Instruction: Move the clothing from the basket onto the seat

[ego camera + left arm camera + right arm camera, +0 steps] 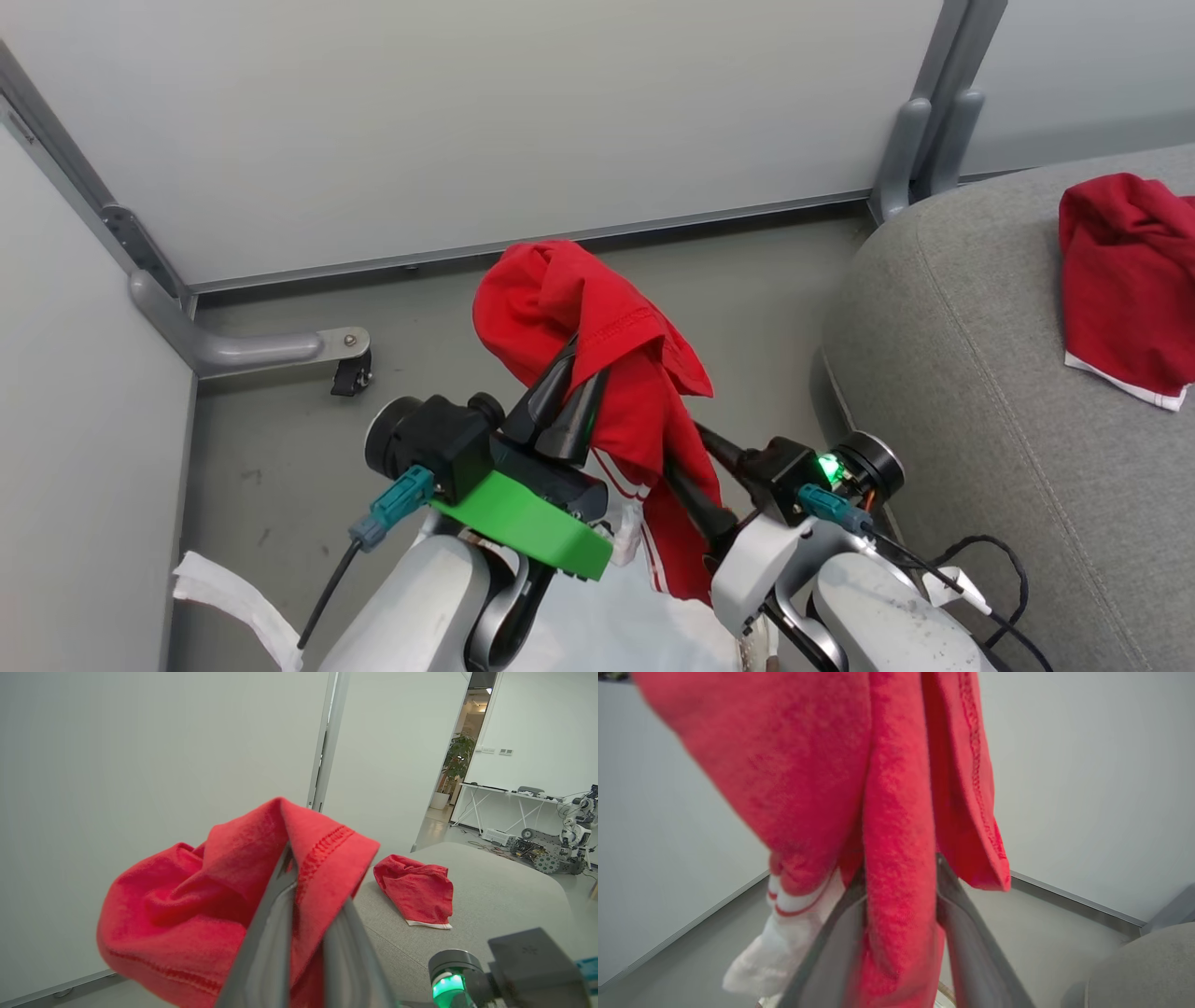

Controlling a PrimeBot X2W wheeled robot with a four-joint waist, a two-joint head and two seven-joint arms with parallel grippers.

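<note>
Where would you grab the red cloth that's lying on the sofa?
Probably the raised fold of the red cloth, coming straight down from above. It lies crumpled on the seat, so that hump stands up for jaws to pinch, while its white hem lies flat against the cushion.

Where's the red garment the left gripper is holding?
Head view, centre: the red garment hangs in the air from the shut left gripper, its lower part between the right gripper's fingers, left of the seat.
</note>
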